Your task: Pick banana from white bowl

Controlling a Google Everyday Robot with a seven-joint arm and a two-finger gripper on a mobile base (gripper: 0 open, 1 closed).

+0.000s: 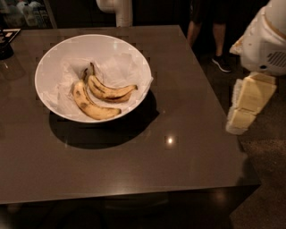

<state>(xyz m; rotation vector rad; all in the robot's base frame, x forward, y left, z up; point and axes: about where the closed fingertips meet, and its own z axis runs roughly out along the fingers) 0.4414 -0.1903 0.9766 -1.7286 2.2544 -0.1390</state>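
The white bowl [51, 56] stands on the back left part of the dark table, lined with crumpled white paper. Two bananas lie in it. The banana [111, 92] is the slim upper one, with dark streaks and a long dark stem pointing to the back. A thicker banana [91, 106] with brown blotches lies just in front of it, touching it. My gripper [243, 112], pale yellow under a white arm housing, hangs off the table's right edge, far right of the bowl and holding nothing.
The dark brown table [178, 147] has its right edge close to the gripper and its front edge low in view. A person's legs [219, 40] stand behind the far right corner. A white post [120, 11] rises at the back. A black object [5, 42] sits far left.
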